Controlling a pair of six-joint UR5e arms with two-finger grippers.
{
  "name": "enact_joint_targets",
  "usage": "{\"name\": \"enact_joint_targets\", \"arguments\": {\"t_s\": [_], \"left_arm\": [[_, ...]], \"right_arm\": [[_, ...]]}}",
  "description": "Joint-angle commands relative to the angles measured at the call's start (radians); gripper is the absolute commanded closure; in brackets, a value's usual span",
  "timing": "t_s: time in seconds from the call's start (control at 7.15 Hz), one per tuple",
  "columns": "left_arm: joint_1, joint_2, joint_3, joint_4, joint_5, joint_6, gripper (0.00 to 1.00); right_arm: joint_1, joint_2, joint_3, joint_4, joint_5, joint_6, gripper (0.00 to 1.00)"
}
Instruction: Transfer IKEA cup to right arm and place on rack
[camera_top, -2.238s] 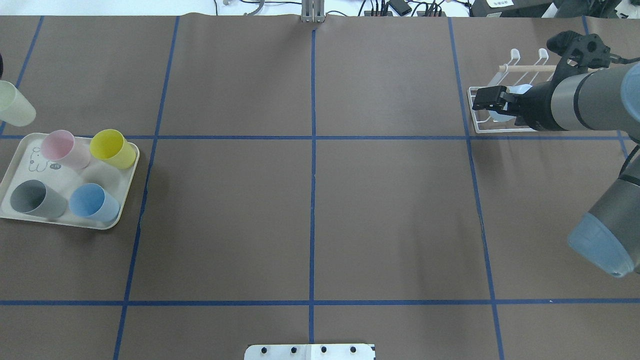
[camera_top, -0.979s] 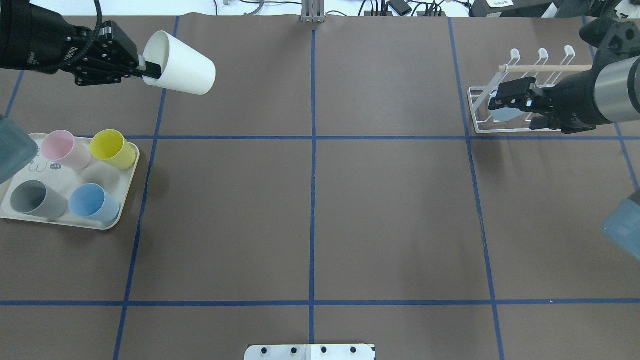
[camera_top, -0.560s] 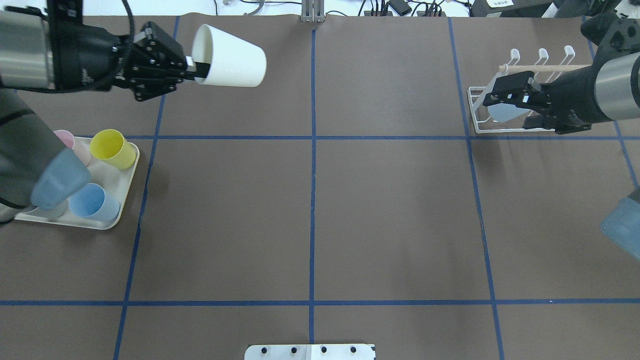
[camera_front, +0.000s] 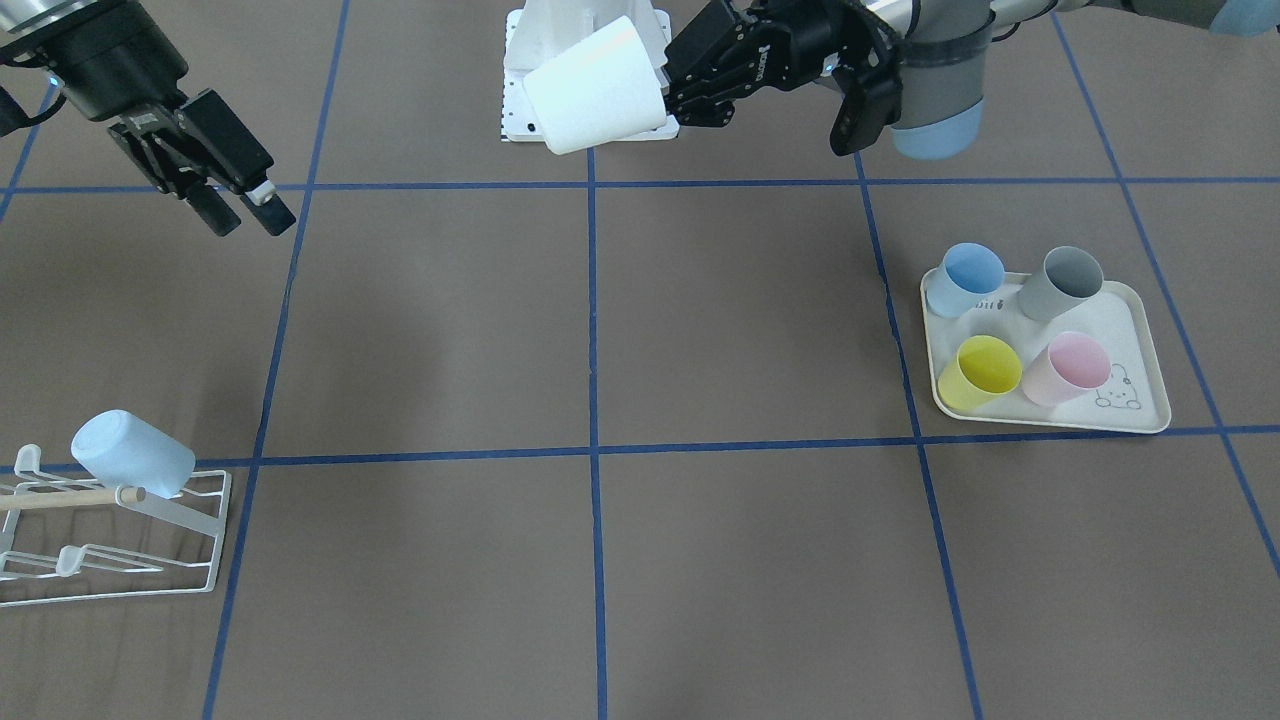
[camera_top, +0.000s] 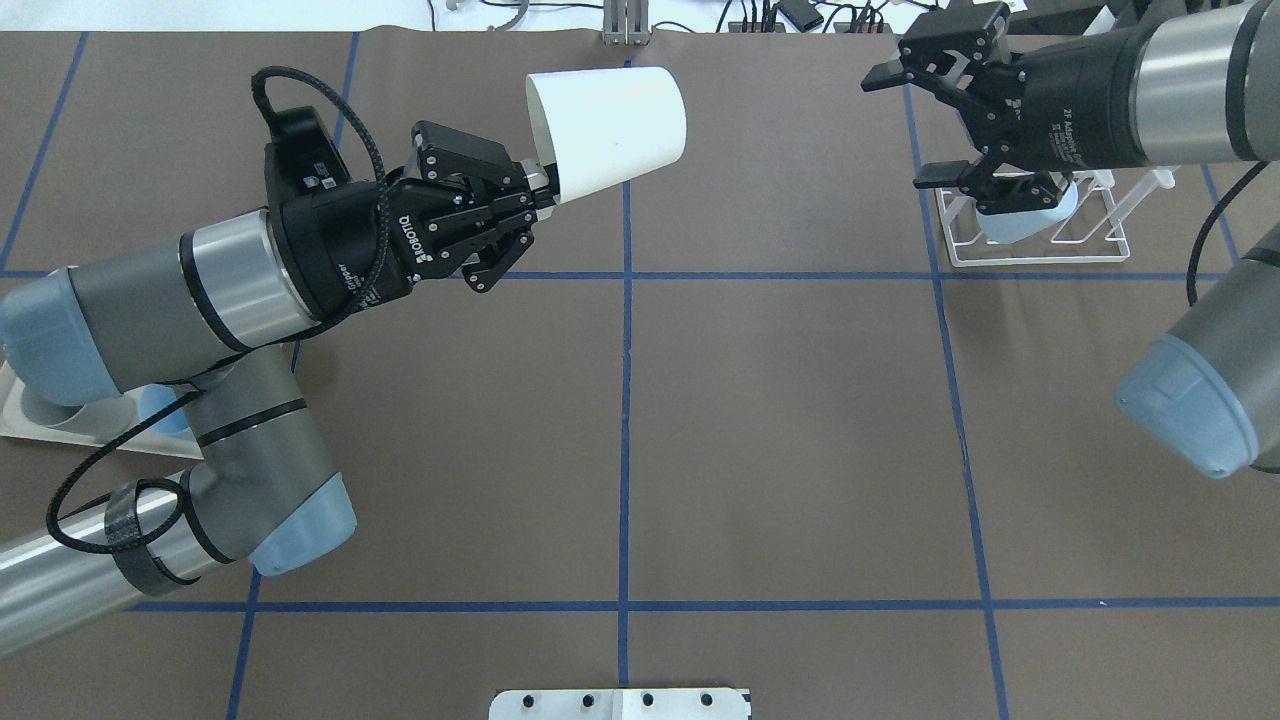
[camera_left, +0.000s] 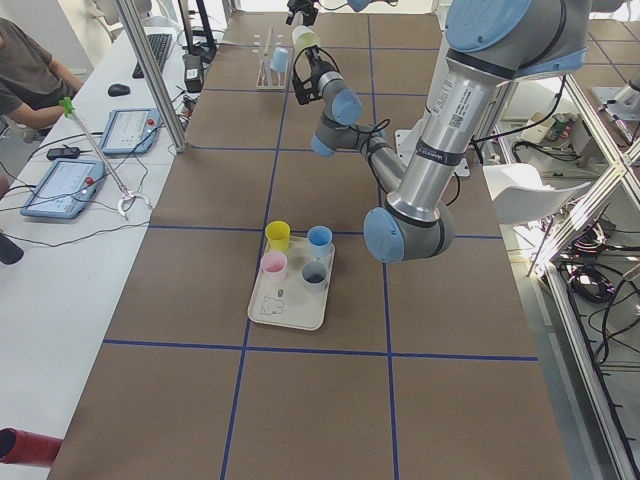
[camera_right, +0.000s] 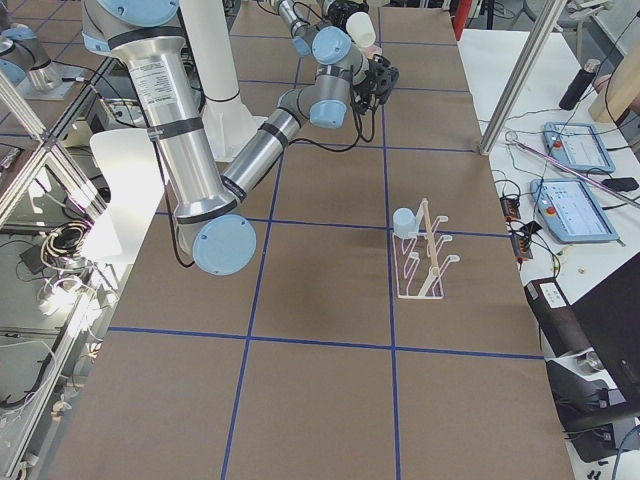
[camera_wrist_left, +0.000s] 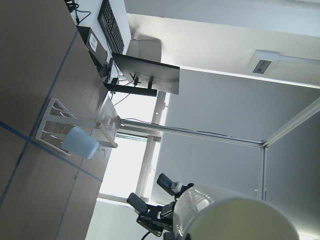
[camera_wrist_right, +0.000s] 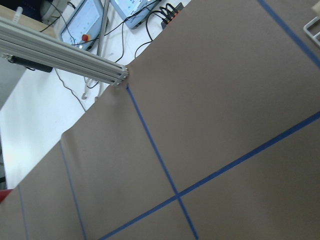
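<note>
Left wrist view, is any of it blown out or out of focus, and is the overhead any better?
Left wrist view: the window behind the rack is washed out to white, and the close white cup looks soft. Overhead exterior view: even light, the white cup sharp-edged in the left gripper, only faint shadows on the table.

The overhead camera is looking forward and down from behind the robot over most of the table (camera_top: 780, 450). The front-facing camera is looking steeply down from the opposite side; both are framing the rack (camera_top: 1040, 262) and white cup (camera_top: 610, 125). The side cameras are viewing along the table from its ends. The left wrist camera is sighting past the cup toward the rack; the right one is facing tabletop.
</note>
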Motion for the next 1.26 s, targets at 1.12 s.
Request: {"name": "enact_joint_targets", "arguments": {"t_s": [1.12], "left_arm": [[-0.005,-0.037,0.032,-0.023,0.031,-0.083,1.00]], "right_arm": [[-0.153,0.036,-0.125,0.641,-0.181,0.352,0.00]]}}
